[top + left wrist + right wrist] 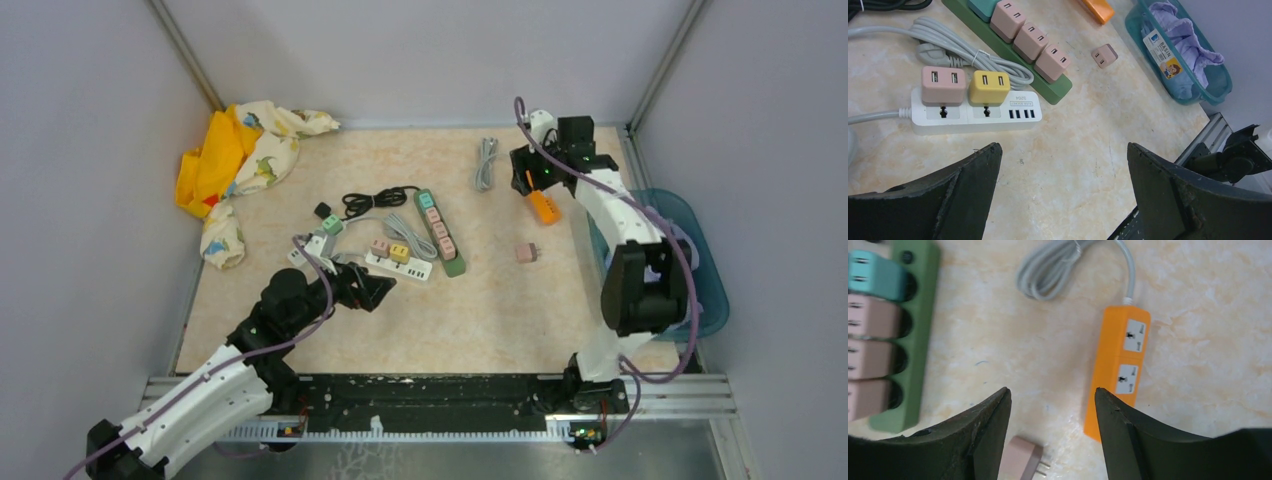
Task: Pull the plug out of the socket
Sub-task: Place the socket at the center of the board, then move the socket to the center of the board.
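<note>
Marbled table, grey walls around. Left gripper gapes wide, empty, near the white power strip. Right gripper is parted, holding nothing, over the orange socket strip toward the far right corner. The pink plug lies loose beside that strip.

Left hand sits well above the table's near left, spread wide. Right hand hangs near the far right corner, partly parted, holding nothing.
</note>
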Motion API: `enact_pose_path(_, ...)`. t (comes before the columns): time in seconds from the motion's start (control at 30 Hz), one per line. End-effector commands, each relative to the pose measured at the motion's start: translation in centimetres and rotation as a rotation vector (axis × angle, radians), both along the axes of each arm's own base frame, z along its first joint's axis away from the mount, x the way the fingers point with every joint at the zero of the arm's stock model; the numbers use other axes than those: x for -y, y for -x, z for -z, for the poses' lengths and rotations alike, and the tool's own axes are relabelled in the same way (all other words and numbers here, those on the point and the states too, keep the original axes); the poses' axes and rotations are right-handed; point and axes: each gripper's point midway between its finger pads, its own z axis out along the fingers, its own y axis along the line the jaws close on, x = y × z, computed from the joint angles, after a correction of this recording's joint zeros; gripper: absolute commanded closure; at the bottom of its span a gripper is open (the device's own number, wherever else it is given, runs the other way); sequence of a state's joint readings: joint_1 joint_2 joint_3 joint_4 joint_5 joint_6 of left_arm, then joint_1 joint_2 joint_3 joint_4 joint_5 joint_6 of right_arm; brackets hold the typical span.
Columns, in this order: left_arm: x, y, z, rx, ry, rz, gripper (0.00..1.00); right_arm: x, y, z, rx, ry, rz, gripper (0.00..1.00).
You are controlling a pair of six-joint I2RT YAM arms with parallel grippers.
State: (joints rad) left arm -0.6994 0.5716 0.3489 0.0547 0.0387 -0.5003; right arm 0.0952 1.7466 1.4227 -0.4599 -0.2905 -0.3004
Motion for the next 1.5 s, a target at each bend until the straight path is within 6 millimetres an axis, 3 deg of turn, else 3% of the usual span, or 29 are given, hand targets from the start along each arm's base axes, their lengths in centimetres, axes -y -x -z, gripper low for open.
enact_pose_path(0.0, 0.1, -0.3, -1.2, 0.033, -0.013, 0.007, 0.0, -3.0, 4.0, -6.6, 0.146, -0.135, -0.182, 0.37)
enact_pose_path(0.23, 0.2, -1.1, -1.1, 0.05, -0.105, 0.02, 0.0, -5.3, 9.0, -9.5, 0.229, -0.24, -0.331, 0.38)
enact_pose_path(0.43, 0.8, -1.9, -1.7, 0.082, -0.201, 0.062, 0.0, -6.5, 12.0, -10.5, 0.264, -0.302, -0.429, 0.38)
enact_pose_path(0.67, 1.8, -2.7, -3.0, 0.154, -0.345, 0.161, 0.0, -7.9, 15.2, -9.9, 0.289, -0.382, -0.537, 0.36)
enact_pose_path(1.03, 2.1, -5.4, -5.1, 0.281, -0.622, 0.258, 0.0, -8.4, 16.5, -8.2, 0.31, -0.417, -0.57, 0.36)
enact_pose_path(1.13, 1.8, -5.8, -4.6, 0.325, -0.729, 0.313, 0.0, -8.2, 16.6, -8.0, 0.323, -0.398, -0.576, 0.36)
enact_pose_path(1.3, 0.9, -6.1, -1.8, 0.396, -0.943, 0.449, 0.0, -8.1, 16.9, -8.0, 0.337, -0.376, -0.588, 0.36)
enact_pose_path(1.47, 0.6, -6.4, 0.7, 0.456, -1.021, 0.544, 0.0, -8.0, 17.2, -7.9, 0.344, -0.358, -0.601, 0.36)
